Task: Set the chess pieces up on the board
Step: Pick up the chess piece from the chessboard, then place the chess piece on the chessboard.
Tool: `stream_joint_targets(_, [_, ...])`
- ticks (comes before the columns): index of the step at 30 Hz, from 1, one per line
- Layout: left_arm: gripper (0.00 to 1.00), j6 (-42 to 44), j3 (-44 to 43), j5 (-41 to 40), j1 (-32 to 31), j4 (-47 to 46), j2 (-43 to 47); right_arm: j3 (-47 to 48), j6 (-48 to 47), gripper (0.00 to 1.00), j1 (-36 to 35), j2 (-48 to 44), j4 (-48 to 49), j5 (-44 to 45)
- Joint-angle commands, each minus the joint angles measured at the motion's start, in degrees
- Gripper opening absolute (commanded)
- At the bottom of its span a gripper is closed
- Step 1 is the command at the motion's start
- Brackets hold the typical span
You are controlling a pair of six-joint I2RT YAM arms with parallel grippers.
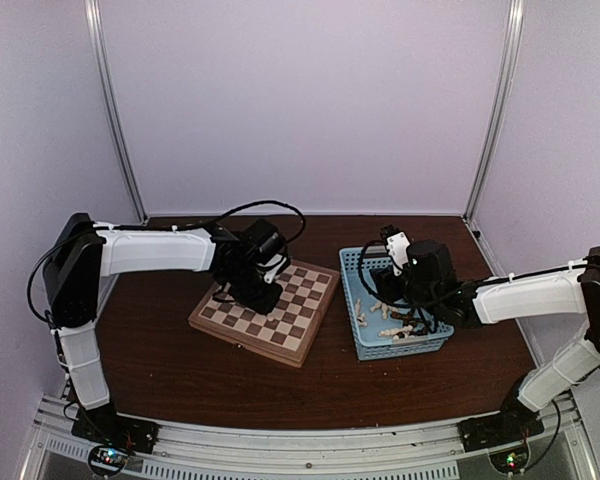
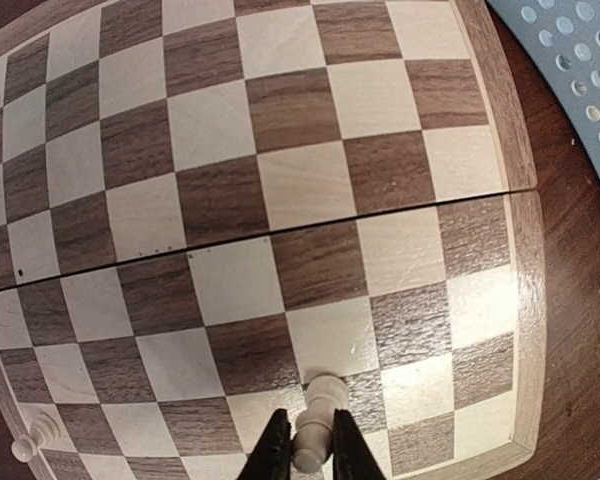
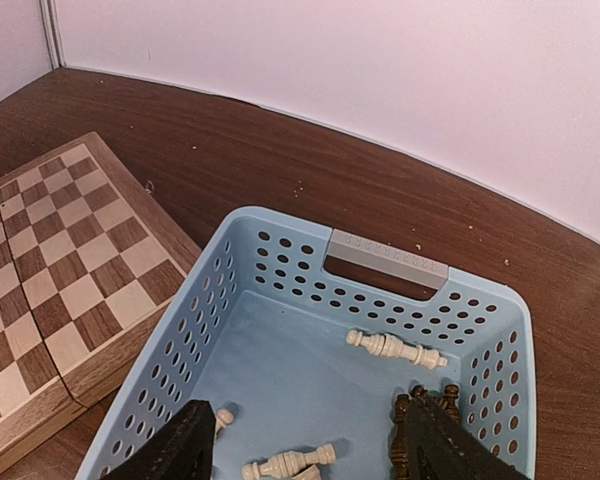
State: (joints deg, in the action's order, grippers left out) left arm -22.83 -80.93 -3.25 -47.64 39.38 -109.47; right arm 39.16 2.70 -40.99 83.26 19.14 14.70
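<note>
The chess pieces sit in two places. One cream piece (image 2: 325, 386) is clamped between the tips of the left gripper (image 2: 308, 416), upright over an outer row of the board (image 2: 280, 180). Whether its base touches the square I cannot tell. The narrow pinch likely keeps it vertical so that it can be set down standing. A second cream piece (image 2: 35, 435) stands near a corner of the board.

The remaining pieces lie loose in the light-blue basket (image 3: 280, 265), just beside the board on the brown table (image 3: 280, 150). They include a cream one on its side (image 3: 395, 348) and some dark pieces (image 3: 425, 402). The right gripper (image 3: 310, 450) hangs above them with its jaws wide apart and holds nothing, probably poised to pick the next piece.
</note>
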Motion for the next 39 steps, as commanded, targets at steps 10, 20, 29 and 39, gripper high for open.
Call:
stream_joint_targets(10, [0.06, -5.69, 8.41, -8.13, 0.09, 3.36, 10.47, 2.42, -0.71, 0.69, 0.03, -0.40, -2.54, 2.99])
stream_joint_targets(20, [0.07, -7.40, 14.79, -8.01, 4.14, 4.95, 19.92, 3.73, -0.62, 0.69, 0.05, 0.50, -4.66, 3.75])
stream_joint_targets(29, [0.07, -8.13, 16.13, -5.95, 4.85, 1.88, 17.95, 3.93, -0.02, 0.69, 0.04, 0.42, -5.64, 3.83])
stream_joint_targets(39, [0.07, -8.35, 18.00, -5.33, 5.01, -2.46, 16.20, 3.77, 0.53, 0.69, 0.09, -0.13, -6.02, 4.40])
